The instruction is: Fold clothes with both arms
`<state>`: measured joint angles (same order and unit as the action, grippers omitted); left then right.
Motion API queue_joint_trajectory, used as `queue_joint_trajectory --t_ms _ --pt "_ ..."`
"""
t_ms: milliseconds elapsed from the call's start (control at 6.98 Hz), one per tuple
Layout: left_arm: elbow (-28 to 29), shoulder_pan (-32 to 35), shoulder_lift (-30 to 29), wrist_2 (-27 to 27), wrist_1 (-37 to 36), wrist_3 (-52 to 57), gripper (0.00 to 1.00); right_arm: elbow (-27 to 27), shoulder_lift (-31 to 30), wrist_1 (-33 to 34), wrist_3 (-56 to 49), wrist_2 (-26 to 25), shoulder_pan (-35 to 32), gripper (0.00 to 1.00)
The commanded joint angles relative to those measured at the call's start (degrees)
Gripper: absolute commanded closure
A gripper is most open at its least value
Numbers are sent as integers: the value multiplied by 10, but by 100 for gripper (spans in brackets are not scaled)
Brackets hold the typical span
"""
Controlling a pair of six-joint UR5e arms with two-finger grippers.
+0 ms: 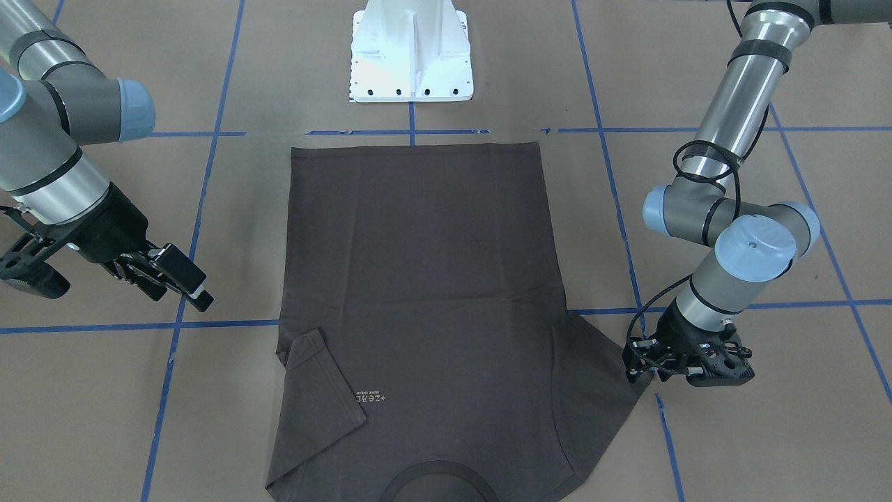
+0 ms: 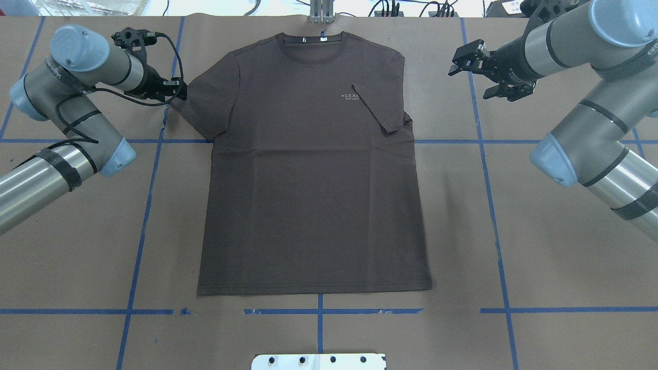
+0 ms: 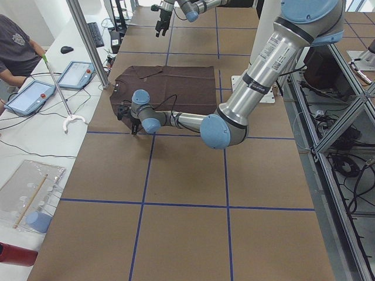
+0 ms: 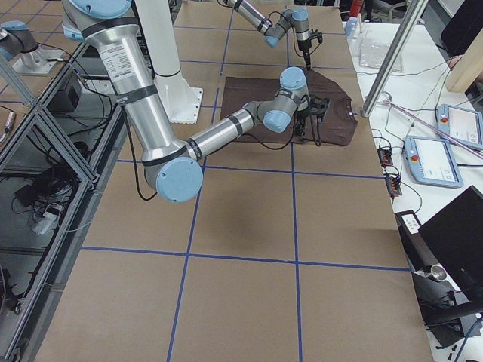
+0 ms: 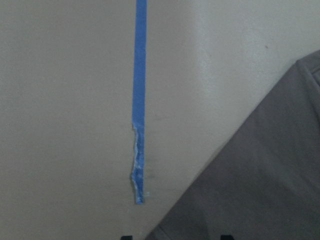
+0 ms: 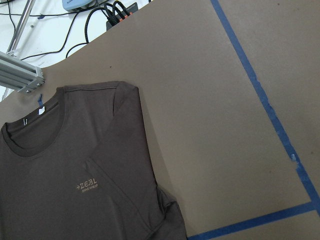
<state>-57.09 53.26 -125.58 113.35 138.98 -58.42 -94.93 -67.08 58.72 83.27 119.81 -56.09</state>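
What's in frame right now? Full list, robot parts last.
T-shirt: 1, dark brown-grey, flat mid-table, collar away from the robot; sleeve on the robot's right folded onto the chest.
table: 1, brown cover, under everything.
tape lines: several, blue, grid across the table.
pedestal: 1, white, at the robot's base.
touch panels: 2, pale screens with red buttons, side bench.
person: 1, dark top, at that bench.
left arm: 1, silver-grey with blue caps, reaching to the spread sleeve.
right arm: 1, same colours, opposite side.
left claw: 1, black, open, low at the spread sleeve's tip.
right claw: 1, black, open, over bare table beside the folded sleeve.
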Motion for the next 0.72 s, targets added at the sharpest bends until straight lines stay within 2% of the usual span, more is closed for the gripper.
queue_joint_trajectory --t_ms 0,287,573 --pt "1 0 -2 -1 0 -3 64 1 0 0 0 0 0 0" --pt "1 0 -1 -1 -1 -4 96 1 0 1 -1 0 0 0" --pt "0 1 -4 0 -1 -6 100 1 1 1 -1 -1 0 0"
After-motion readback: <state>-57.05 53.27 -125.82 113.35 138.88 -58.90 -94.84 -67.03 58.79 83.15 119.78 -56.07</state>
